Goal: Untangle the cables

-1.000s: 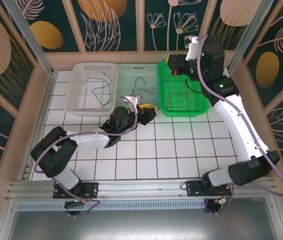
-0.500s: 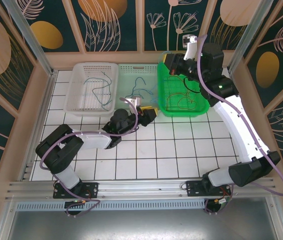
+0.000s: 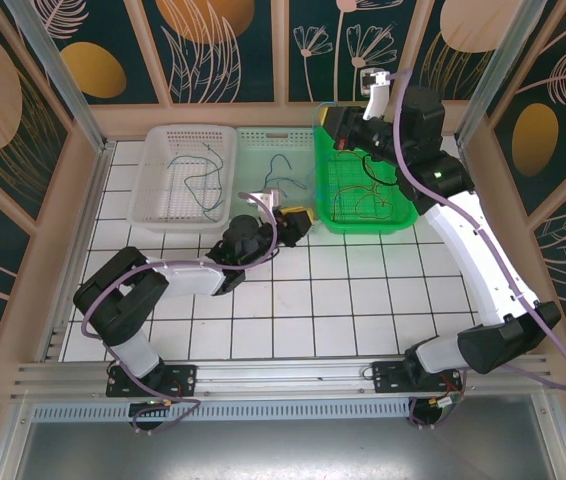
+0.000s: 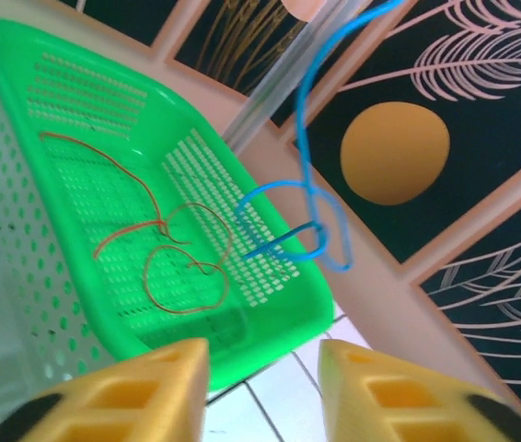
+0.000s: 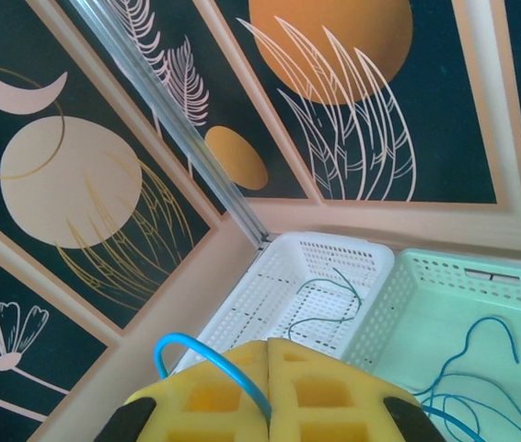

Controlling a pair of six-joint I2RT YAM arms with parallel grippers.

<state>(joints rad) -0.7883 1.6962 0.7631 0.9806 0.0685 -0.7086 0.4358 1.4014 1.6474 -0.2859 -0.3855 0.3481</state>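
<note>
1. The right claw (image 5: 268, 354) has its yellow pads pressed flat together and pinches a blue cable (image 5: 187, 337), which arches out to the left of the pads. In the top view this claw (image 3: 343, 125) is raised over the far left corner of the bright green basket (image 3: 395, 222).
2. In the left wrist view the blue cable (image 4: 301, 110) hangs from above and ends in loose loops over the bright green basket (image 4: 270, 322). Whether the loops touch the basket cannot be told.
3. Red cables (image 4: 164, 224) lie curled on the floor of that basket.
4. The left claw (image 4: 262, 368) stands narrowly parted with nothing between its pads. It is held well above the tabletop (image 3: 313, 300), just beside the near left corner of the bright green basket.
5. The white basket (image 5: 279, 276) at the far left holds a teal-green cable (image 5: 329, 299).
6. The pale green basket (image 5: 445, 285), between the other two, holds a loose blue cable (image 5: 481, 354)
</note>
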